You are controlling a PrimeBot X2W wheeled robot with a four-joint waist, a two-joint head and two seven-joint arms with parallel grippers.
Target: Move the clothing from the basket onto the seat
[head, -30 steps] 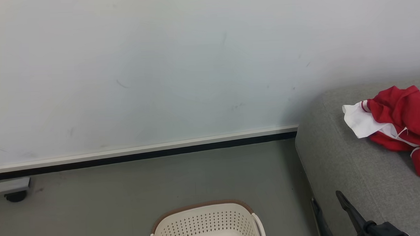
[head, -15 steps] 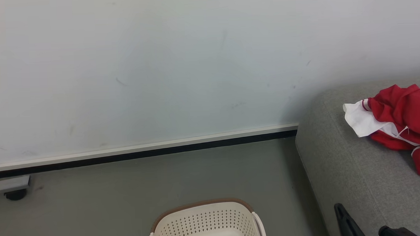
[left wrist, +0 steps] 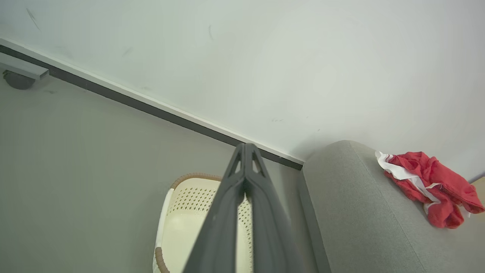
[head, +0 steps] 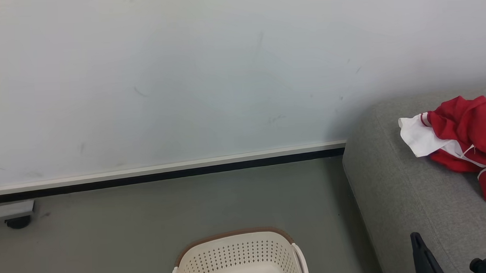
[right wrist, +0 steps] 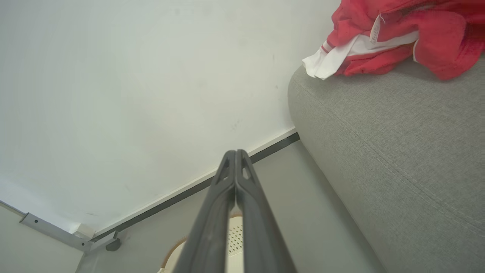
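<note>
We see clothing (head: 465,145) crumpled on seat (head: 402,195), well apart from basket (head: 239,254) on floor. We judge it lies where task wants it. Long axis diagonal: white panel points toward seat's rounded end, red bulk away. Left gripper (left wrist: 245,147), right gripper (right wrist: 235,152): fingers pressed together, nothing held, so we judge both free.

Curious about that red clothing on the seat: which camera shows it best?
The left wrist view: the clothing shows nearly whole on the seat. Head view crops its right side; right wrist view, closer, cuts its top.
</note>
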